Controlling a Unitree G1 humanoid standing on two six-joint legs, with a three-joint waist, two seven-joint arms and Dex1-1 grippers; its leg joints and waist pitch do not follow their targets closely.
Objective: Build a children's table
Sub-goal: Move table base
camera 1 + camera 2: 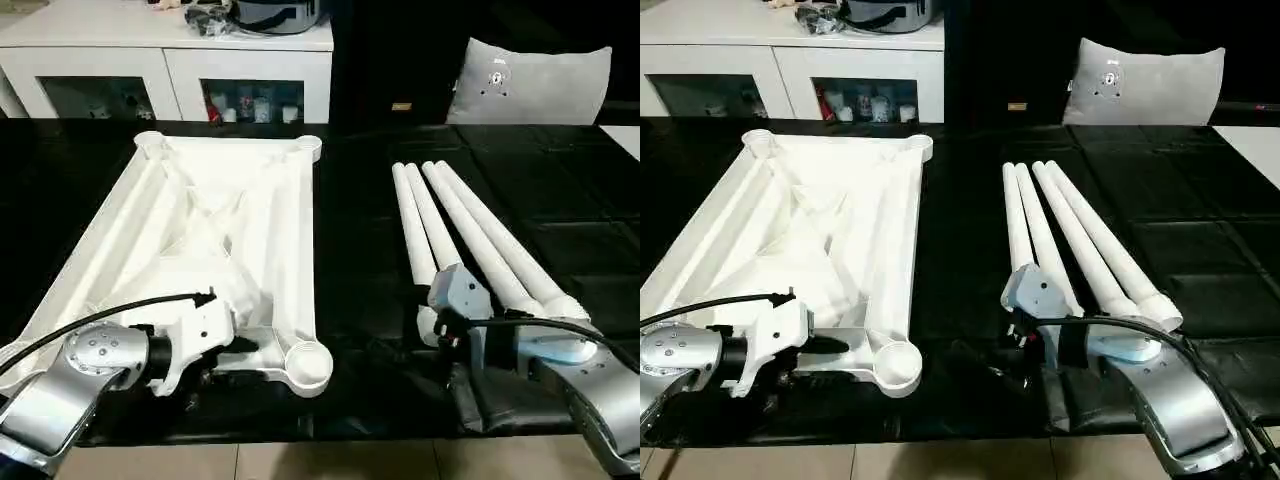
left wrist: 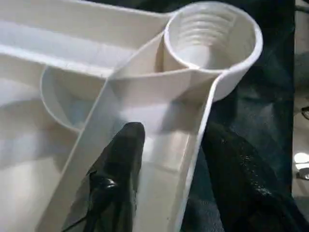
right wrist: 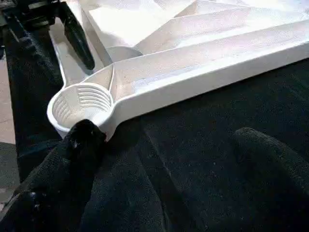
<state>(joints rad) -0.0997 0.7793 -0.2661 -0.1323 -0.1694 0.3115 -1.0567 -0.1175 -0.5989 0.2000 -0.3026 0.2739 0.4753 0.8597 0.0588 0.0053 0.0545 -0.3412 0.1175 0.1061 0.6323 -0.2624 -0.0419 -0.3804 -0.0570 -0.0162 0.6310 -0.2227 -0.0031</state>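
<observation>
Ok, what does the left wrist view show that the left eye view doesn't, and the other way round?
Left wrist view: the threads inside the corner socket, with one black finger inside the rim wall of the tabletop and the other outside it. Left eye view: four legs side by side on the black mat, a white cabinet, a grey cushion. Shared: that near corner socket and the ribbed tabletop.

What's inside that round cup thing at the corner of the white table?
Inside the round socket there are only screw ridges going round its wall. No leg is in it. The four legs lie beside the tabletop. The socket's very bottom is hidden.
</observation>
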